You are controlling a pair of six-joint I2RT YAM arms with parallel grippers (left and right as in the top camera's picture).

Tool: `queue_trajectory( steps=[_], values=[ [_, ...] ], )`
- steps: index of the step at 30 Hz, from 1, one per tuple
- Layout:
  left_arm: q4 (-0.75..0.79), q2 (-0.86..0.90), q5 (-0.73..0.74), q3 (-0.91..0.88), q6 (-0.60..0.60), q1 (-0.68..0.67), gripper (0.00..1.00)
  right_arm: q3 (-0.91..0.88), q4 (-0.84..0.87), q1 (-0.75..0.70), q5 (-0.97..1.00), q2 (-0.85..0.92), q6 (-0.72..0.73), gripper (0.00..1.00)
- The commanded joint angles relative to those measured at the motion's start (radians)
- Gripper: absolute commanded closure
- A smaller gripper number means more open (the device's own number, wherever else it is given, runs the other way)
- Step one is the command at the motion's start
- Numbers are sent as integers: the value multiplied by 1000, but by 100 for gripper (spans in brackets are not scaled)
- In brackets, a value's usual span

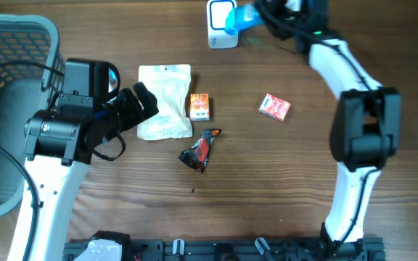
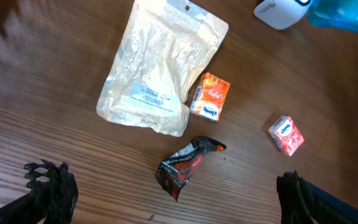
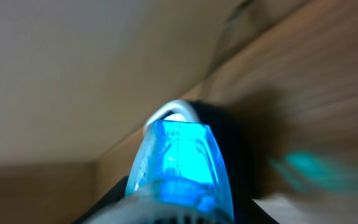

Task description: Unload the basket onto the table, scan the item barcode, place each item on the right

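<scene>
My right gripper (image 1: 258, 16) is at the table's far edge, shut on a blue translucent item (image 1: 239, 19). The item's tip is moving quickly past a small white barcode scanner (image 1: 221, 26). The right wrist view is filled by the blue item (image 3: 178, 163) sticking out of the gripper (image 3: 179, 202), with the scanner's white rim (image 3: 169, 111) just beyond it. The left wrist view catches the scanner (image 2: 281, 11) and the blue item (image 2: 347, 12) at its top right. My left gripper (image 1: 142, 101) hangs open at the left, beside a white pouch (image 1: 165, 109); in its own view the left gripper (image 2: 178, 202) holds nothing.
On the table lie the white pouch (image 2: 157, 68), a small orange box (image 1: 199, 106), a red and white packet (image 1: 275, 106) and a crumpled black and red wrapper (image 1: 200, 150). A grey mesh basket (image 1: 6, 43) stands at the left edge.
</scene>
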Motion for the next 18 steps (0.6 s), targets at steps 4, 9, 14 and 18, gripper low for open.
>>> queue_trajectory(
  steps=[4,9,14,18],
  values=[
    [3,-2,12,9,15,5,0,74,-212,-266,114,-283,-250,80],
    [3,-2,12,9,15,5,0,74,-433,-448,377,-336,-383,78],
    [3,-2,12,9,15,5,0,59,-529,-595,651,-299,-489,82],
    [3,-2,12,9,15,5,0,53,-523,-722,667,-227,-484,81]
  ],
)
